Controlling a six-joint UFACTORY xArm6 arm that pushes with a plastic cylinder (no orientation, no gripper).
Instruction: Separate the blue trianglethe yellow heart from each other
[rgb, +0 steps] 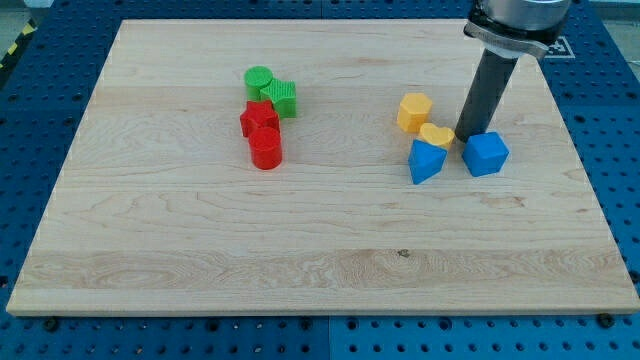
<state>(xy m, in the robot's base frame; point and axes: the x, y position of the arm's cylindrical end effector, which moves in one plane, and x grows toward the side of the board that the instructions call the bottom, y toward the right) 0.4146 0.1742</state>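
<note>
The blue triangle (426, 161) lies right of the board's middle, with the yellow heart (436, 135) touching its upper edge. My tip (468, 135) stands just right of the yellow heart, just behind the left part of a blue cube-like block (486, 154). A yellow hexagon (414, 112) sits up and left of the heart, close to it.
A cluster lies left of the middle: a green cylinder (259, 80), a green ridged block (282, 98), a red block (257, 119) and a red cylinder (265, 149). The wooden board (300, 250) is edged by a blue pegboard.
</note>
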